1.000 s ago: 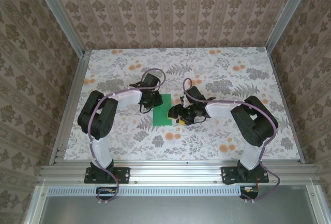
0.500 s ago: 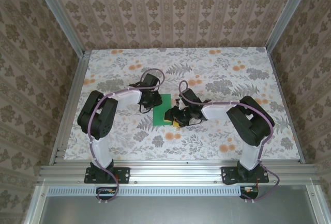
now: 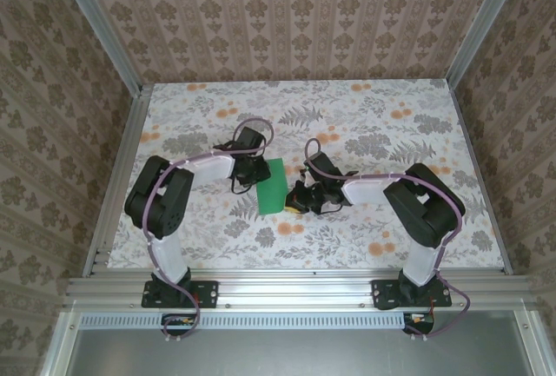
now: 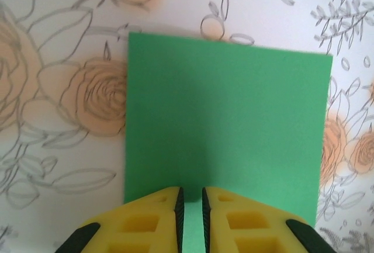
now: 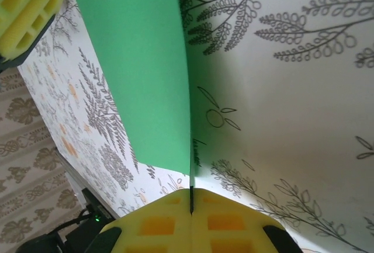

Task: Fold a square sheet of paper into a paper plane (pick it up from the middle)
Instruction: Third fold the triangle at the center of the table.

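The square sheet of paper (image 3: 272, 187) sits near the middle of the table (image 3: 391, 133). In the top view the left gripper (image 4: 190, 203) is at its 10 o'clock and the right gripper (image 5: 191, 200) at its 4 o'clock. The right claw is pressed together on the sheet's edge, which runs straight into the seam between its pads (image 5: 234, 224). The left jaws stand a slit apart with green in the gap; whether they nip the paper we cannot tell. We judge the sheet feather-light, limp and easily creased, so it wants a gentle pinch at mid-edge, not a corner. One side seems raised off the table, though how far is hard to make out.
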Controlling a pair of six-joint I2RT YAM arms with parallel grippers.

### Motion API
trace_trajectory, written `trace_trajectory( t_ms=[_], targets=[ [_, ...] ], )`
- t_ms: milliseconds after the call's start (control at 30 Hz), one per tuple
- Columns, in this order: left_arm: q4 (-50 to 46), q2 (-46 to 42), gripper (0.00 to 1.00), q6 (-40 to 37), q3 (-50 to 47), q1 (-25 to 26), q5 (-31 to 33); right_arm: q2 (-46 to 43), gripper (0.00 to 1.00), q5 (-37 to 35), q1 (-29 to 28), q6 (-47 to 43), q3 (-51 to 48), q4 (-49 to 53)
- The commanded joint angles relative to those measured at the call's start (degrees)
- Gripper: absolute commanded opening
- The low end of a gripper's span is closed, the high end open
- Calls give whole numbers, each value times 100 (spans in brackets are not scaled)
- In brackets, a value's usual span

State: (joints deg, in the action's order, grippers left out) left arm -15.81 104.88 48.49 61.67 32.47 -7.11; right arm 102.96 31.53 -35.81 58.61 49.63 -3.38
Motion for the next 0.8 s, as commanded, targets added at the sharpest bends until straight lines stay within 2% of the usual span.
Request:
trace_trajectory(
  t_ms=[0, 167, 300, 567, 767],
  targets=[
    [81, -512, 24, 67, -163, -6, -294, -88, 0, 91, 98, -583, 337, 764],
    [293, -996, 29, -88, -425, -3, -420, 77, 0, 470, 153, -1882, 891, 2217],
    [86, -886, 28, -386, -356, -38, -319, 206, 0, 465, 165, -2311, 1131, 2772],
    [67, -450, 20, -428, -357, -65, -143, 326, 2, 366, 187, -2201, 1338, 2736],
    [52, -202, 16, -416, -385, -65, -45, 367, 12, 247, 197, -1661, 1190, 2142]
  ],
)
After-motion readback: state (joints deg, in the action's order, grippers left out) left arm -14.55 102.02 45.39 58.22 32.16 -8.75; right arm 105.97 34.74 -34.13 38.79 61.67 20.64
